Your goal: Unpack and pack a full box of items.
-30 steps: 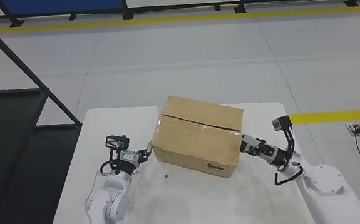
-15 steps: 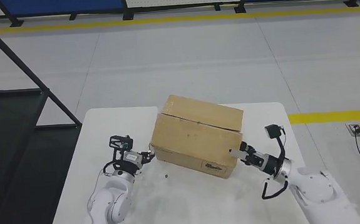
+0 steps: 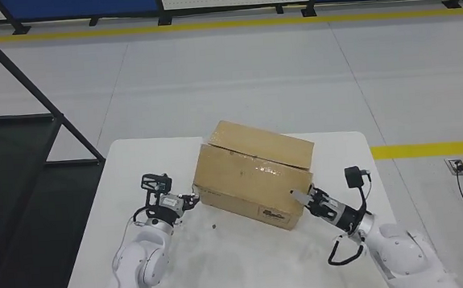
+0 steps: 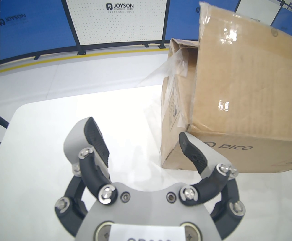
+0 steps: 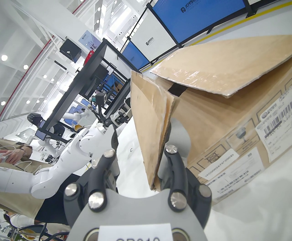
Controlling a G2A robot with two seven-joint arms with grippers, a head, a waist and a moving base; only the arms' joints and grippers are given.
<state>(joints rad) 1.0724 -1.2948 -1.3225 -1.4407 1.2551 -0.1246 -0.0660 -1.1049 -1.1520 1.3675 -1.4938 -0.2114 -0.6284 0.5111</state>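
White table (image 3: pixel 248 260) bears box (image 3: pixel 254 175); right hand (image 5: pixel 163 139) is closing on its flap (image 5: pixel 148 118).

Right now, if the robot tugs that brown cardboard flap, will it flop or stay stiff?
The brown cardboard flap probably stays stiff: it stands flat at the right tool. Its frayed, layered edge could crease or tear if yanked. The wide cardboard box sits flat on the white table, so it likely slides rather than tips.

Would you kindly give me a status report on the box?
Left gripper open beside box. Right gripper closing on flap. Box on table.
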